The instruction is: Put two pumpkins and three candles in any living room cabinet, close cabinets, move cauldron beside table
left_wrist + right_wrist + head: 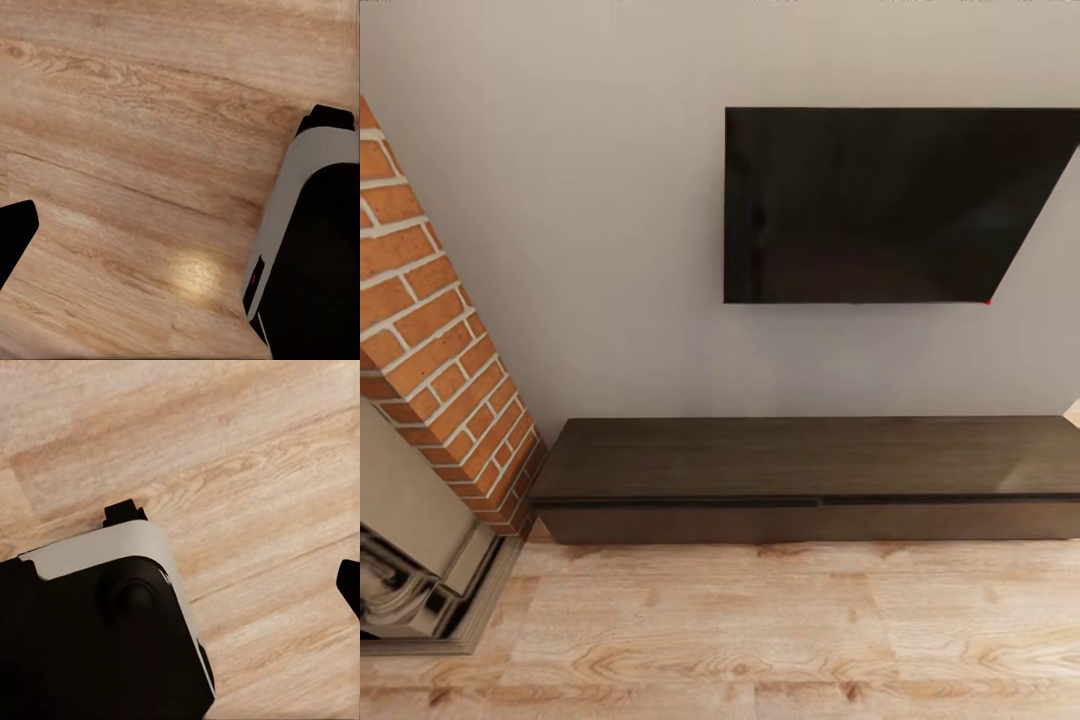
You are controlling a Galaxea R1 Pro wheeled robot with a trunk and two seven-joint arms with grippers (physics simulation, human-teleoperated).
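You have one cabinet (810, 480) with two closed fronts, one television (880, 205), and one brick fireplace (430, 340) ahead.

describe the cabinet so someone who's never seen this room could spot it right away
Find the black TV on the grey wall; directly below it, on the wood floor, runs the cabinet. It is long, low and dark brown with flat, handleless, closed fronts, unlike the red brick fireplace at its left end.
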